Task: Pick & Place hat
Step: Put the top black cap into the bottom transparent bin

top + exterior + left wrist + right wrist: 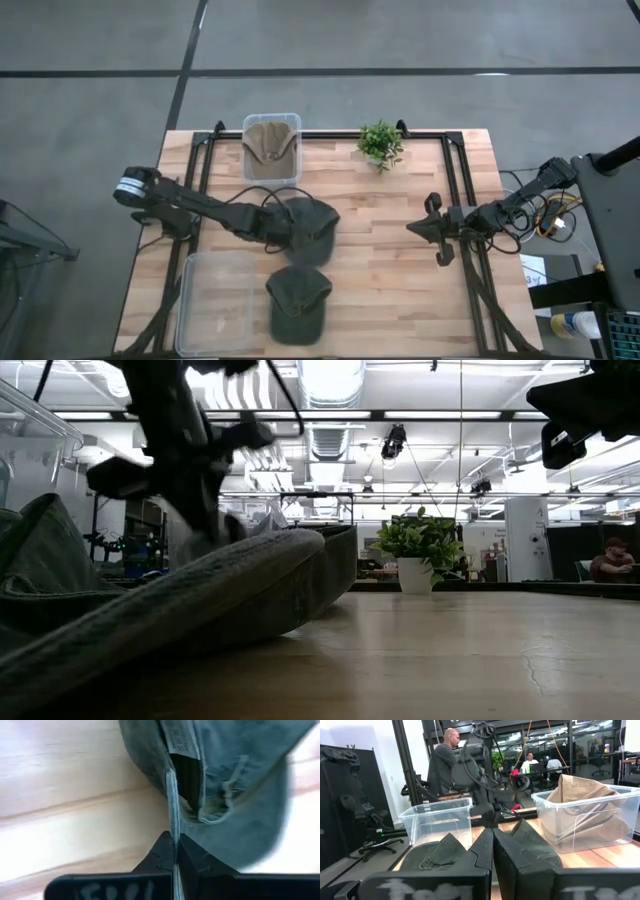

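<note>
Olive hat mid-desk, left gripper pinching only brim edge; I fear slip. Right gripper closed, empty, right edge.

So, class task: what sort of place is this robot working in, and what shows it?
Probably an open-plan lab or workshop: exposed ceiling ducts and strip lights overhead, people seated at desks behind, and a wooden table fitted with two arms and bins of hats.

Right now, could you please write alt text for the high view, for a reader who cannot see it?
The left gripper pinches a dark green hat at mid-table, near a second green hat and an empty clear bin. A tan hat fills another bin; the right gripper waits.
</note>
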